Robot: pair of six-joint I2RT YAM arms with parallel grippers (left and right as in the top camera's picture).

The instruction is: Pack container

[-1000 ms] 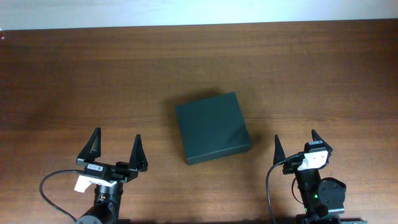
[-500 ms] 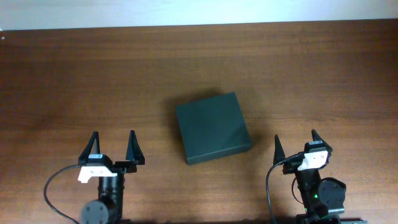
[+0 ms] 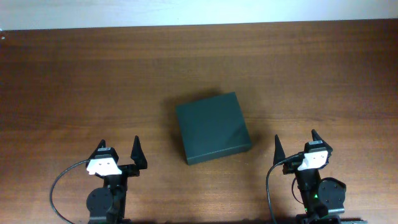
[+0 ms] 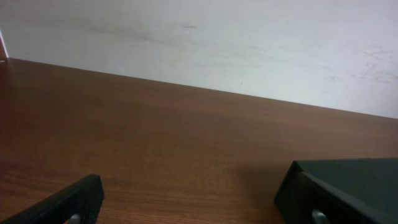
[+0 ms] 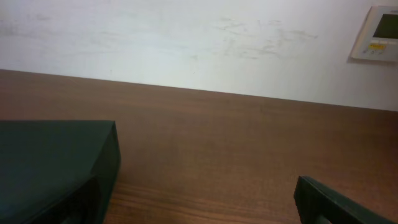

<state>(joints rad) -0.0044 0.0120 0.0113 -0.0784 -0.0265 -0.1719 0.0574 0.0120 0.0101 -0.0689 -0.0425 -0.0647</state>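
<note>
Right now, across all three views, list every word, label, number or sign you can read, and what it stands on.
No text can be read.
The wall panel: screen and yellow strip, too blurred.
The white tag on the left arm and white tag on the right arm: too small.
The container: no marking visible.

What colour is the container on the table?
The container is a dark green-black, plain and matte, with no pattern. The overhead view shows it best.
</note>
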